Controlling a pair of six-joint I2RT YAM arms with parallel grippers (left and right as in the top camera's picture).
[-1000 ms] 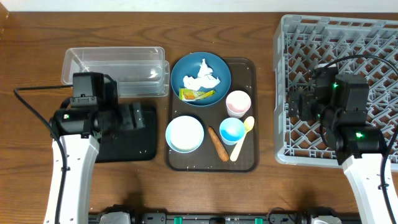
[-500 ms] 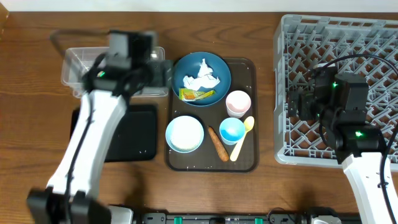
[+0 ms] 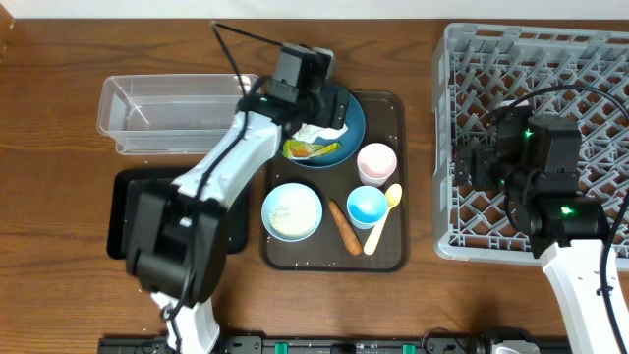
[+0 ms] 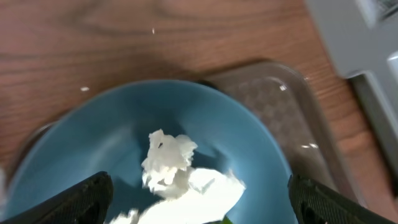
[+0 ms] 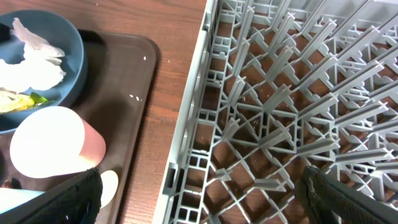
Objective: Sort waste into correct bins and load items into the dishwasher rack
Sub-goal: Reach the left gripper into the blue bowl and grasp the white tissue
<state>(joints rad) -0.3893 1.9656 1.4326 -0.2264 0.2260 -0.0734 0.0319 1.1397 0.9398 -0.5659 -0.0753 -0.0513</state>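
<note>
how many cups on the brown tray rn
2. The pink cup stands at the right side of the brown tray. The light-blue cup stands just nearer the front edge, beside the spoon. None appears hidden.

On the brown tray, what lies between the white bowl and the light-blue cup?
The overhead view shows a thin orange food stick lying on the brown tray between the white bowl and the light-blue cup.

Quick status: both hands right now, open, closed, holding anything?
Left hand: open, empty, above crumpled white tissue in dark-blue bowl.
Right hand: open, empty, over grey plastic dishwasher rack.
</note>
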